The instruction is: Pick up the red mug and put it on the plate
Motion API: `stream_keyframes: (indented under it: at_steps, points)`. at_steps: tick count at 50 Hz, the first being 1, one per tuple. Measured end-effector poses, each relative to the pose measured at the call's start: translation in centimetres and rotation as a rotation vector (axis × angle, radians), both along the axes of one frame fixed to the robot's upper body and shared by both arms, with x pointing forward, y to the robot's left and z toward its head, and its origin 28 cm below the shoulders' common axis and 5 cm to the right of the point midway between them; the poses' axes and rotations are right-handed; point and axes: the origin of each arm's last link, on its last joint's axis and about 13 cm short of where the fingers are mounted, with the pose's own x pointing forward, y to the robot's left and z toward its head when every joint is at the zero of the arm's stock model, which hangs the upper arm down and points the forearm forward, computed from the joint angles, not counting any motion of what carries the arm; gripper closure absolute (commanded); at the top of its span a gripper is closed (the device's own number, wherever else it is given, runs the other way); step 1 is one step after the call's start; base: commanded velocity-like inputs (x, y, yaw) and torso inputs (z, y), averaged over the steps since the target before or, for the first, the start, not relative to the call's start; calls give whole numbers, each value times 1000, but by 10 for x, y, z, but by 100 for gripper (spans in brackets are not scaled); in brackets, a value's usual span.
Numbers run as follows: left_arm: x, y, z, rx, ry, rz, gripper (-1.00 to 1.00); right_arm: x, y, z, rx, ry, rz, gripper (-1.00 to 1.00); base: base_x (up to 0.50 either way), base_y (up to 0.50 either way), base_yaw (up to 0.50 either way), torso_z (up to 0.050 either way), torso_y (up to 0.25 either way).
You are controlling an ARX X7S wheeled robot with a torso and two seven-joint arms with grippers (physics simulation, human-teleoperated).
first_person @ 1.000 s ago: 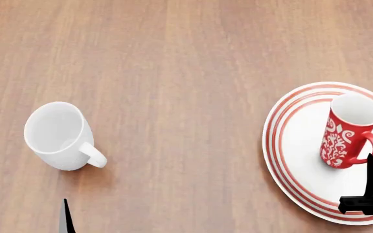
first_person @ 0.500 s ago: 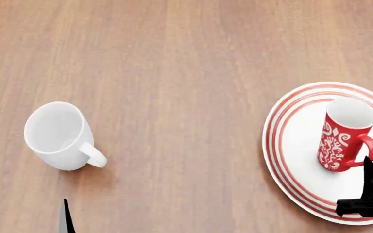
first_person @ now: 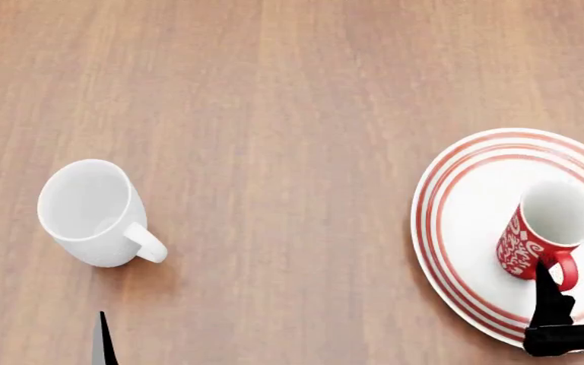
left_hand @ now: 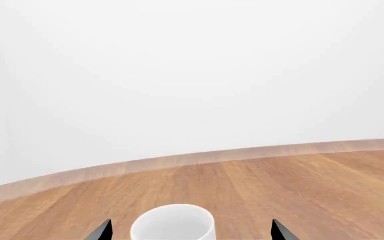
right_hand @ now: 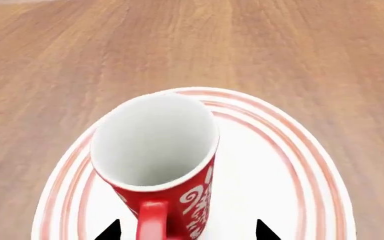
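Note:
The red mug [first_person: 544,234] with its white swirl pattern stands upright on the red-ringed white plate [first_person: 471,228], in the plate's near left part. Its handle points toward my right gripper [first_person: 579,283]. In the right wrist view the mug [right_hand: 155,150] fills the middle. Its handle [right_hand: 152,224] lies between my right gripper's [right_hand: 188,232] widely spread fingertips, which do not touch it. The plate rim [right_hand: 292,165] circles the mug. My left gripper [first_person: 40,338] is open and empty at the near left.
A plain white mug [first_person: 89,213] stands on the wooden table [first_person: 292,114], just beyond my left gripper [left_hand: 192,232]. It also shows in the left wrist view [left_hand: 173,225]. The table's far edge [left_hand: 199,160] meets a white wall.
The red mug has moved toward the plate's near side and now stands straighter. My right gripper has dropped lower in the head view. The left arm and white mug have not moved.

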Motion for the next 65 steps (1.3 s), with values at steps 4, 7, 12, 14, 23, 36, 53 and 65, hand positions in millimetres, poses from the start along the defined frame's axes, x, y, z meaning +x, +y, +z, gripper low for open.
stream_keyframes:
  at_steps: [4,7,12,14,23,36,53,65]
  points:
    - [0,0,0,0,0,0,-100,-2,-1,-2,5,1,0,-100,0,0,0,0,0]
    - [0,0,0,0,-1,0,-100,-4,-1,-2,8,-1,1,-100,0,0,0,0,0]
    - [0,0,0,0,-2,-1,-100,-9,-1,0,11,-14,8,-100,0,0,0,0,0]
    - [0,0,0,-1,-2,-1,-100,-11,0,2,12,-22,13,-100,0,0,0,0,0]
    - [0,0,0,-1,-5,-2,-100,-20,1,12,12,-65,41,-100,0,0,0,0,0]
    - [0,0,0,-2,-7,-3,-100,-31,4,30,1,-132,94,-100,0,0,0,0,0]
    - [0,0,0,-1,-11,-3,-100,-51,19,70,-14,-250,185,-100,0,0,0,0,0]
    - [0,0,0,-1,-14,-3,-100,-66,35,103,-36,-347,260,-100,0,0,0,0,0]
